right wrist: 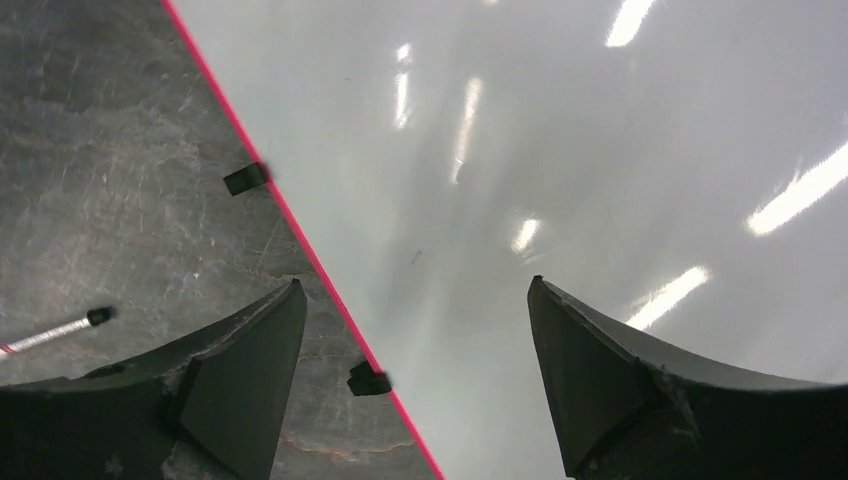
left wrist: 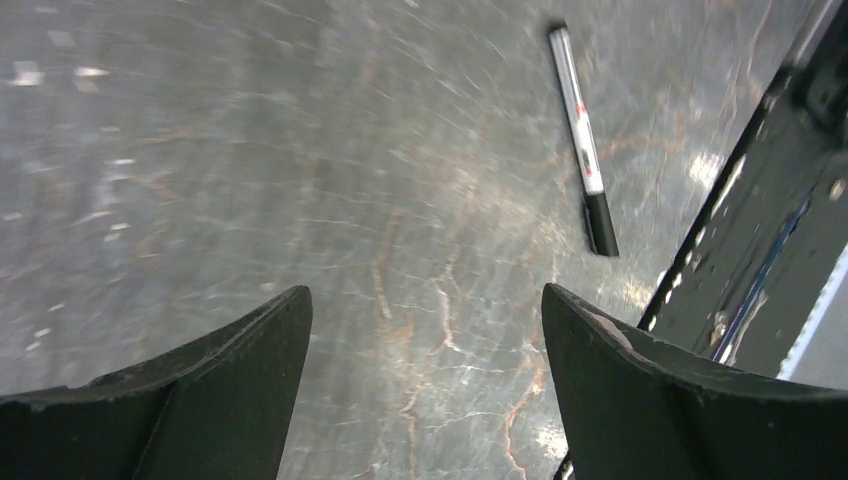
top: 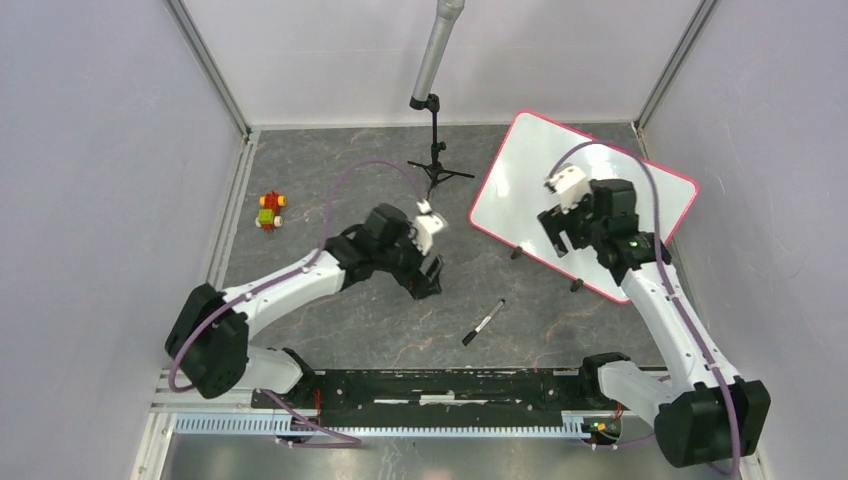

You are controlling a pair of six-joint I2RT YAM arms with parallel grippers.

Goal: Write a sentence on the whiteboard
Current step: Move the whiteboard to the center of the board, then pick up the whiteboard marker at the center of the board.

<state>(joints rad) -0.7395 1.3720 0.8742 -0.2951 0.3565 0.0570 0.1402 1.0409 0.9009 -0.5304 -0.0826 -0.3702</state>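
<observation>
Left end effector (left wrist: 425, 300): jaws stand wide with nothing between them. It hangs over bare desk (top: 300, 190), and the marker (left wrist: 583, 140) lies ahead and to one side of it.

Right end effector (right wrist: 415, 290): also wide and empty. It hovers over the near-left edge of the whiteboard (right wrist: 600, 150), beside two small black clips (right wrist: 246, 178) on the pink rim.

Marker (top: 484, 322): flat on the desk between the two arms, touching nothing, closer to the left arm. It has a light barrel and two black ends. I can't tell from here whether either end is a cap.

Whiteboard (top: 520, 170): lies at an angle at the far right of the desk, under the right arm.

Sentence: none visible. What shows of the board looks blank apart from a tiny speck, so I judge the writing has not begun.

Step in hand: picking up the marker, I'd say.

How to do it well: turn the jaws square across the barrel and close near the middle, so it neither rolls away nor tips. Find the writing end before lifting. Use the free arm to steady the board by its rim so it cannot slide under the strokes.

Bystanders: a small toy (top: 269, 212) sits well apart from all this, and a tripod stand close beside the whiteboard.
</observation>
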